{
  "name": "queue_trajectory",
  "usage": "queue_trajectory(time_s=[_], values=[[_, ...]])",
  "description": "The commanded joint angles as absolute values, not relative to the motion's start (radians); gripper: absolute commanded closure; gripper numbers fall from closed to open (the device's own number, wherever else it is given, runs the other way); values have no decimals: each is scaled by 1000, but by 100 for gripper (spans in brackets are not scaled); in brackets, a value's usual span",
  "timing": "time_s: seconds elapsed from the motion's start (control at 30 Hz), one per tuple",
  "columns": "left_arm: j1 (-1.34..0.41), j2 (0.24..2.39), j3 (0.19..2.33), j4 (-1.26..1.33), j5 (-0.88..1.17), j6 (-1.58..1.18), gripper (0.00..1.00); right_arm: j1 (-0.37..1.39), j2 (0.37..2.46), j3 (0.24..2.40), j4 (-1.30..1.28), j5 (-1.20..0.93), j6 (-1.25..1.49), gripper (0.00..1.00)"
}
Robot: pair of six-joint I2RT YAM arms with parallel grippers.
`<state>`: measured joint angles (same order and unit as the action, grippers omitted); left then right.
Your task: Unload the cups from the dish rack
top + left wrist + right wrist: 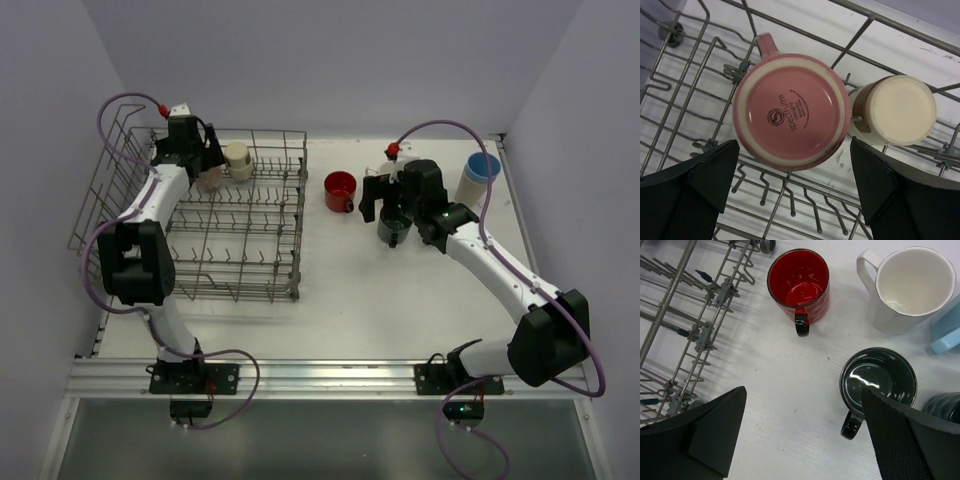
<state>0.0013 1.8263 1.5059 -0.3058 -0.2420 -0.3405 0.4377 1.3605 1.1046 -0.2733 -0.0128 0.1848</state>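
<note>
The table (380, 300) is carrying the dish rack (232, 240) on its left half and the unloaded cups on its right. Only two cups are sitting in the rack, both upside down near the middle of its far edge: a pink mug (790, 112) and, just beside it on the right, a cream tumbler (902, 110).

The left gripper (795, 162) is hovering over the pink mug with its fingers spread wide, one on each side of the body and neither touching. The right gripper (802, 415) is hanging wide open and gripping nothing above the table, over the red mug (799, 280), white mug (910, 282) and dark mug (879, 377).

Judging by this, the pink mug's pickup is being lined up. The next move is probably calling for a descent, a close on the body, then a lift clear of the tines. The finger entering the narrow gap risks nudging the tumbler.
</note>
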Motion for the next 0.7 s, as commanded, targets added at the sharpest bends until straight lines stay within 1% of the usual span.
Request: queue_trajectory(time_s=[0.0,0.17,0.3,0.63,0.67], values=[[0,1862,1613,-296,-186,-299,0,462,1332,1103,-218,-66,195,1],[0,1913,1666,-319,-192,-278,0,482,1335,1100,-213,-69,190,1],[0,1947,1667,-313,-235,-261,0,489,1330,1101,-212,-66,190,1],[26,1985,1658,-275,-264,-253,0,495,1325,1101,-210,-67,187,1],[26,1979,1648,-247,-265,-252,2,495,1325,1100,-209,-67,187,1]])
